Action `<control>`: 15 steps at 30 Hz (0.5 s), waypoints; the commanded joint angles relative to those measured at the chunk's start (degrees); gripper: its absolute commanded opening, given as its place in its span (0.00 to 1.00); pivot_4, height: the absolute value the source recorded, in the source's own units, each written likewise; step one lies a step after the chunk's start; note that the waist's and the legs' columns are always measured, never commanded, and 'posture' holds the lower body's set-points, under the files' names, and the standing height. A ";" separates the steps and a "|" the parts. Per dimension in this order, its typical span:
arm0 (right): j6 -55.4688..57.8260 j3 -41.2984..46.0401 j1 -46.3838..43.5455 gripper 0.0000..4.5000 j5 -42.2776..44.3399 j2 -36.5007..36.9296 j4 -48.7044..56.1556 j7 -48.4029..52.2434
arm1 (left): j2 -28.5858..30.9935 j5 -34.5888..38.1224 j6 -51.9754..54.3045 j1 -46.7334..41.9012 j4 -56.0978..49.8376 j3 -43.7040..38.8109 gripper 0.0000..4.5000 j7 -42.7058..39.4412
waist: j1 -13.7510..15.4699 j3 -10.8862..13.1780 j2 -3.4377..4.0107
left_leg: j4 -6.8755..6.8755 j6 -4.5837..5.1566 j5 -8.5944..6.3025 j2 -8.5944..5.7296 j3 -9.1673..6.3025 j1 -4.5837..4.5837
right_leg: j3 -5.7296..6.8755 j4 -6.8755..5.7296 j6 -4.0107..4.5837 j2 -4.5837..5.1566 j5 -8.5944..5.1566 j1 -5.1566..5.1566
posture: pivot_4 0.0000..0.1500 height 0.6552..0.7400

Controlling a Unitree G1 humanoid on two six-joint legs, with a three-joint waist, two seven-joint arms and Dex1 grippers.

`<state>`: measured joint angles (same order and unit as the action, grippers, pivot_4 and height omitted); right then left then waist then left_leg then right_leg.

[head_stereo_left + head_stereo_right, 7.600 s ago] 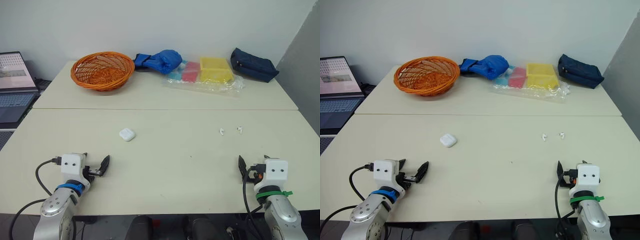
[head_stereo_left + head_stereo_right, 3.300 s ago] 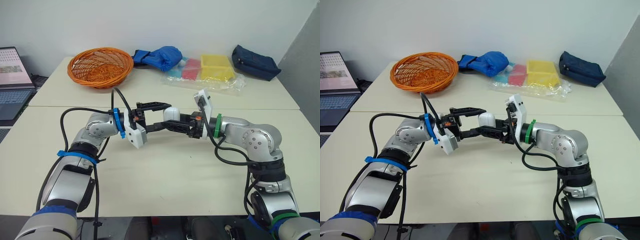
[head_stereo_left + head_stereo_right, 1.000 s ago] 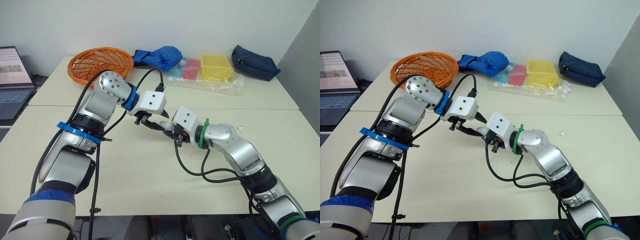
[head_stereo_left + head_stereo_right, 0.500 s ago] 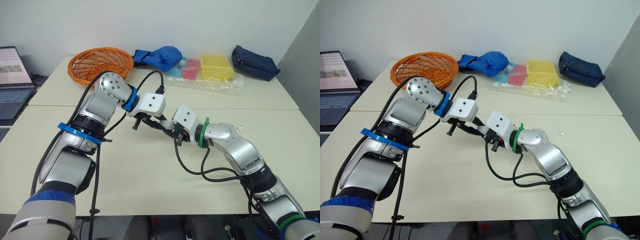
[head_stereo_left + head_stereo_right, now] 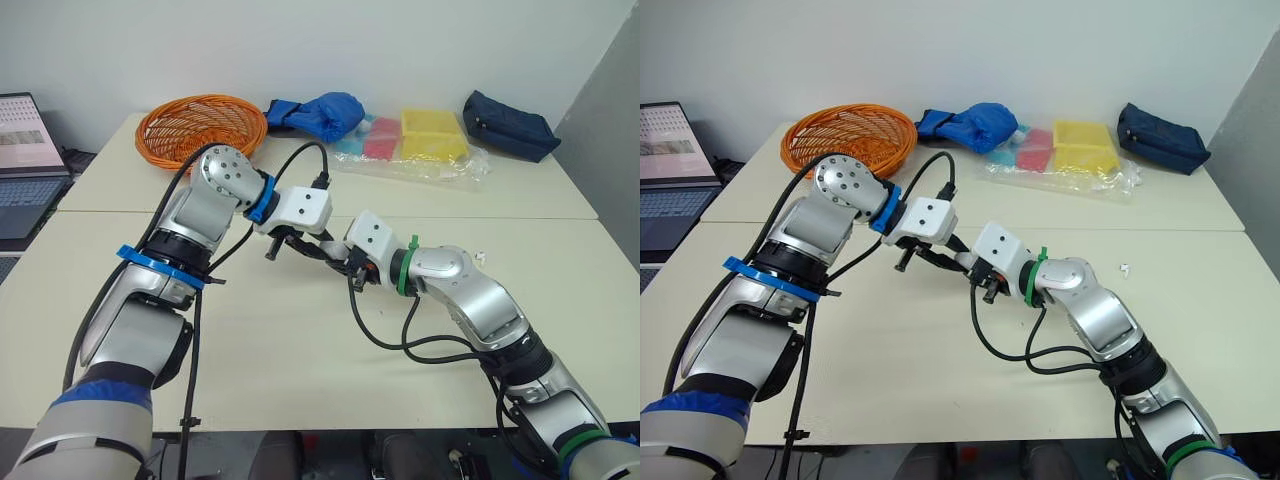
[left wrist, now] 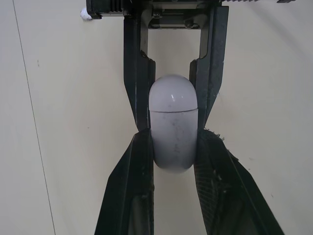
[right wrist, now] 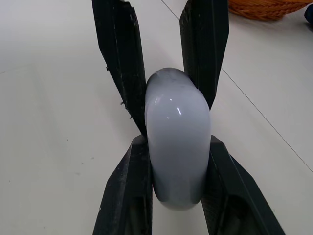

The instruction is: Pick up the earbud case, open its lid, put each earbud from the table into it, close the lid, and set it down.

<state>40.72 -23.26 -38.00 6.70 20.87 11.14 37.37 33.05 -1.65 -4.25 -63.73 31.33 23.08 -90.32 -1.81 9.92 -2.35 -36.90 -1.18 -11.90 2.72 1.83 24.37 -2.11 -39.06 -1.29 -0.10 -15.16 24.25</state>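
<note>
Head cam: L gripper (image 5: 322, 252) & R gripper (image 5: 343, 264) meet tip-to-tip above table (image 5: 300, 350); one earbud (image 5: 480, 257) well apart.
L wrist: earbud case (image 6: 173, 122) clamped by both pairs, lid (image 6: 173, 93) closed.
R wrist: same.
Rec: L holds base, R lets go.

Earbud case (image 6: 172, 115): one.
Earbud (image 5: 480, 257): one in sight.
Grippers: two, left gripper (image 6: 173, 136) and right gripper (image 7: 177, 142); two black fingers each, four in all.
Counter tops: two, butted edge to edge, near counter (image 5: 300, 350) and far counter (image 5: 520, 195).
Orange basket (image 5: 200, 130): one.
Laptop (image 5: 22, 150): one.
Blue bundle (image 5: 320, 115): one.
Navy pouch (image 5: 507, 127): one.
Clear plastic bag (image 5: 425, 172): one.
Coloured blocks at bag: three, being one yellow block (image 5: 432, 135), one red block (image 5: 382, 150) and one light blue block (image 5: 352, 150).
</note>
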 commanded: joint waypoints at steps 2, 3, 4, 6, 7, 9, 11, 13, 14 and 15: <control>0.45 1.57 -1.37 0.20 -0.30 -0.43 1.93 -0.28 | -0.20 -0.66 -1.17 -1.65 -0.40 -1.49 0.17 1.50 | 0.00 0.00 0.00 | 0.00 0.00 0.00 0.00 0.00 0.00 | 0.00 0.00 0.01 0.00 0.01 0.00 | 1.00 1.00; 0.52 1.63 -1.31 0.20 -0.37 -0.46 1.92 -0.28 | -0.20 -0.62 -1.15 -1.54 -0.57 -1.53 0.17 1.36 | 0.00 0.00 0.00 | 0.00 0.00 0.00 0.00 0.00 0.00 | 0.00 0.00 0.02 0.00 0.01 0.00 | 1.00 1.00; 0.64 1.75 -1.18 0.20 -0.39 -0.52 1.95 -0.34 | -0.27 -0.60 -1.01 -1.41 -0.84 -1.72 0.17 1.68 | 0.00 0.00 0.00 | 0.00 0.00 0.00 0.00 0.00 0.00 | 0.00 0.00 0.03 0.00 0.02 0.00 | 1.00 1.00; 0.76 2.10 -0.86 0.20 -0.75 -0.39 1.73 -0.65 | -0.14 -0.69 -0.94 -1.33 -1.22 -1.71 0.17 1.61 | 0.00 0.00 0.00 | 0.00 0.00 0.00 0.00 0.00 0.00 | 0.00 0.00 0.18 0.00 0.11 0.00 | 1.00 1.00; 0.86 2.24 -0.75 0.20 -0.89 -0.35 1.64 -0.81 | -0.13 -0.72 -0.92 -1.35 -1.27 -1.72 0.17 1.63 | 0.00 0.00 0.00 | 0.00 0.00 0.00 0.00 0.00 0.00 | 0.00 0.00 0.19 0.00 0.11 0.00 | 1.00 1.00; 0.92 2.35 -0.71 0.20 -1.12 -0.28 1.48 -1.01 | -0.16 -0.73 -1.09 -1.40 -1.24 -1.73 0.17 1.69 | 0.00 0.00 0.00 | -0.01 0.00 0.00 0.00 0.00 0.00 | -0.01 0.00 0.18 0.00 0.11 0.00 | 1.00 1.00; 0.85 2.45 -0.78 0.20 -1.31 -0.28 1.25 -1.22 | -0.23 -0.72 -1.24 -1.44 -1.24 -1.75 0.17 1.77 | 0.00 0.00 0.00 | -0.01 0.00 0.00 0.00 0.00 0.00 | 0.00 0.00 0.18 0.00 0.11 0.00 | 1.00 1.00; 0.91 2.81 -0.78 0.20 -1.15 -0.62 1.19 -1.56 | -0.27 -0.62 -1.30 -1.34 -1.53 -1.72 0.17 1.62 | 0.00 0.00 0.00 | -0.01 0.00 0.00 0.00 0.00 0.00 | 0.00 -0.01 0.18 0.00 0.11 0.00 | 1.00 1.00; 0.83 2.84 -0.77 0.20 -1.09 -0.62 1.26 -1.50 | -0.30 -0.58 -1.20 -1.28 -1.68 -1.70 0.17 1.57 | 0.00 0.00 0.00 | -0.01 0.00 0.00 0.00 0.00 0.00 | 0.00 -0.01 0.18 0.00 0.11 0.00 | 1.00 1.00; 0.62 2.84 -0.84 0.20 -1.10 -0.61 1.25 -1.45 | -0.33 -0.57 -1.15 -1.26 -1.66 -1.70 0.17 1.57 | 0.00 0.00 0.00 | -0.01 0.00 0.00 0.00 0.00 0.00 | 0.00 -0.01 0.18 0.00 0.11 0.00 | 1.00 1.00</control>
<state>41.54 -23.04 -38.01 5.70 20.52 11.14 36.91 32.62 -2.61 -5.19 -63.73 31.41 23.08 -89.41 -1.82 9.92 -2.35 -36.91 -1.18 -11.90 2.72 1.83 24.37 -2.11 -39.06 -1.11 -0.10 -15.05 24.25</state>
